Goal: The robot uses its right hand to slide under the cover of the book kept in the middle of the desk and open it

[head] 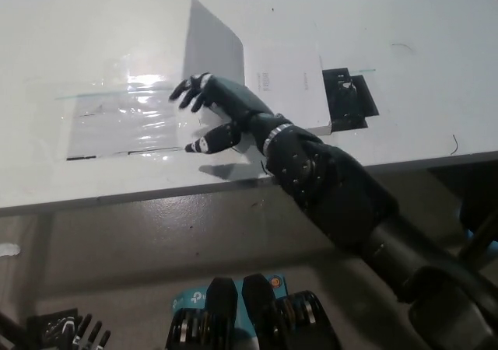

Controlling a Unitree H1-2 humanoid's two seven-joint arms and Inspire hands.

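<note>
Mid-open: my right hand point(226, 113), fingers point(189, 92) spread and holding nothing, props the raised cover point(212, 50) of the book point(284, 85) lying mid-surface. Next I'd sweep further toward my left so the cover tips past vertical and lies flat on the surface point(93, 23). Left hand point(78, 336) rests low at the bottom left, its fingers spread open.

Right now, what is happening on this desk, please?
The robot's right hand is opening a white book in the middle of the desk. Its fingers are spread and lie over the inside of the cover, which stands lifted and tilts toward the left, not yet flat. The inside page shows to the right of it. The left hand rests low at the bottom left, away from the desk.
</note>
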